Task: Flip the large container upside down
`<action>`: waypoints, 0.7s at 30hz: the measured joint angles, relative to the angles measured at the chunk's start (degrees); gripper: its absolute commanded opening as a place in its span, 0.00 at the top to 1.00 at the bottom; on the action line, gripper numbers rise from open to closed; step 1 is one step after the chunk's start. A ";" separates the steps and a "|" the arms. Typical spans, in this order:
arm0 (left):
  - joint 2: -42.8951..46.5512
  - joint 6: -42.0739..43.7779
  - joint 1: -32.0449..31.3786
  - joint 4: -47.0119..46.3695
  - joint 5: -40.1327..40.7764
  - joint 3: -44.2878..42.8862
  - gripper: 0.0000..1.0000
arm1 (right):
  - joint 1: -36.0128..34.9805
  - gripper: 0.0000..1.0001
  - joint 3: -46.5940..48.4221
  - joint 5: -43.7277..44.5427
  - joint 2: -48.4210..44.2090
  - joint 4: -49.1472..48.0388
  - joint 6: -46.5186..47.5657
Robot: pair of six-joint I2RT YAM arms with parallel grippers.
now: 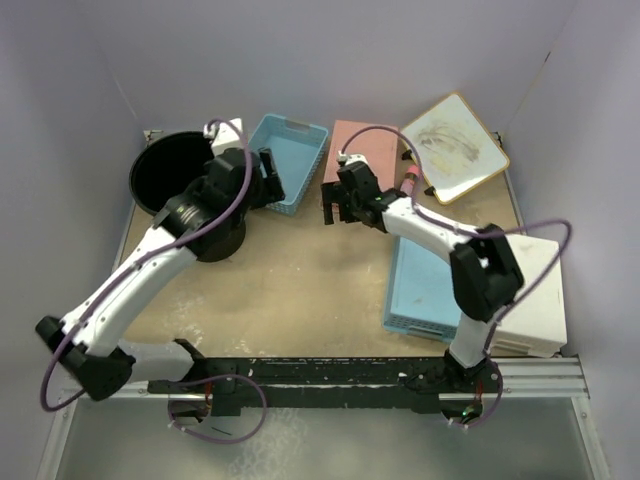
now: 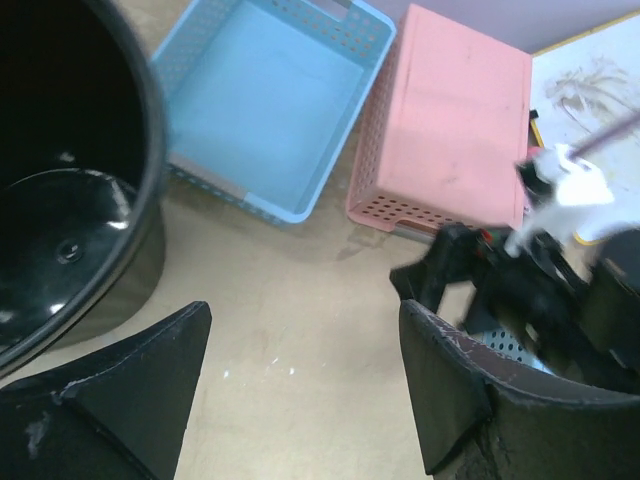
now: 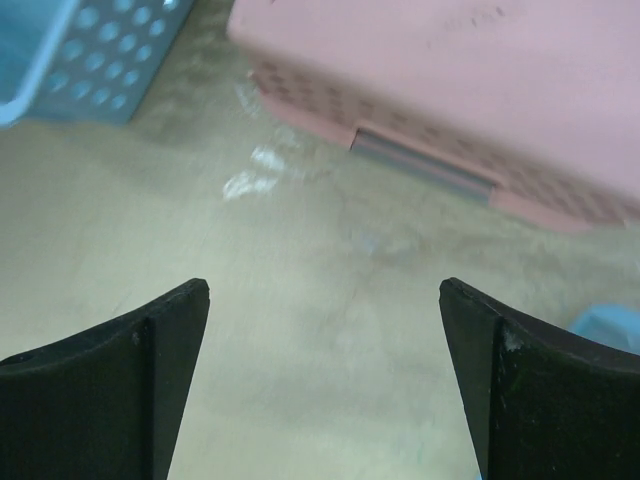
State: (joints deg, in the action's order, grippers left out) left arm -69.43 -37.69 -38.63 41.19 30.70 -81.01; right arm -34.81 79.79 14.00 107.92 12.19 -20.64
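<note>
The large container [image 1: 160,175] was pictured standing upright, mouth up, at about ten o'clock on the table [image 1: 300,290], its dark interior open to the overhead camera. The left gripper [image 2: 305,320] was held at the bucket's three o'clock side, just beside the rim, with its jaws spread wide and nothing between them but bare tabletop. The right gripper [image 3: 325,290] was likewise seen fully parted and empty, poised above the table at six o'clock of the pink basket [image 1: 365,150], well apart from the bucket. A light-blue basket [image 1: 295,150] was seen lying between the two.

The step in hand was judged to be the approach, with no grasp yet made and the overturning not begun. The next move was thought to call for the left jaws to be brought across the rim at three o'clock, one finger inside the wall and one outside, before any lift and roll could be attempted.
</note>
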 measured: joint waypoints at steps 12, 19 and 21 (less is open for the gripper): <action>-37.57 9.81 0.87 0.87 -8.15 -31.02 0.24 | -0.42 0.02 -26.43 -1.46 -34.05 0.59 -8.20; -55.78 13.97 8.20 1.46 -12.41 -47.10 0.28 | -0.44 0.02 -29.20 1.73 -47.41 8.90 -10.12; -59.65 14.73 10.16 1.51 -13.44 -48.65 0.30 | -0.42 0.02 -30.03 3.45 -51.49 10.19 -10.23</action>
State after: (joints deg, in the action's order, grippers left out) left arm -129.08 -22.96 -28.47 42.70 17.26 -129.67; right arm -35.22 49.76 17.45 56.42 22.37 -30.87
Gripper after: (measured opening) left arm 0.732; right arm 0.986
